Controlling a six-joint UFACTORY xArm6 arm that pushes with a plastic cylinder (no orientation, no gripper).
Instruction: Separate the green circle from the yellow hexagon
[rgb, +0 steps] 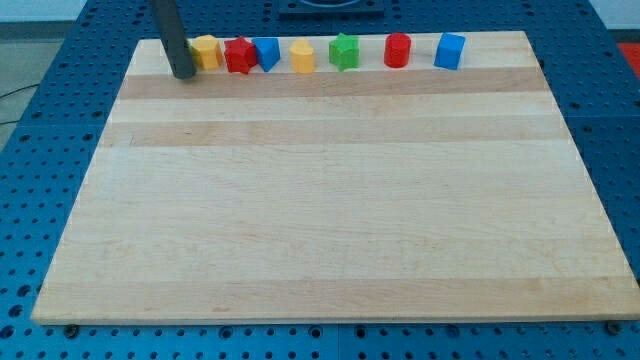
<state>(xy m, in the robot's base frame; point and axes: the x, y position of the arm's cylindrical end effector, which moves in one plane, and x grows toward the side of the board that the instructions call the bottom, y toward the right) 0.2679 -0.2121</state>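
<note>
Green block sat in the row along the view's top edge of the wooden surface; its outline looked notched, more star than circle. Just to its left, apart from it, stood a yellow block whose shape I could not make out for certain. Further left came a blue block touching a red block, then a second yellow block, which looked hexagonal. To the green block's right stood a red cylinder and a blue cube, each well apart. My tip rested at the row's left end, just beside the second yellow block; whether it touched I could not tell. No gripper showed, only the plain rod.
</note>
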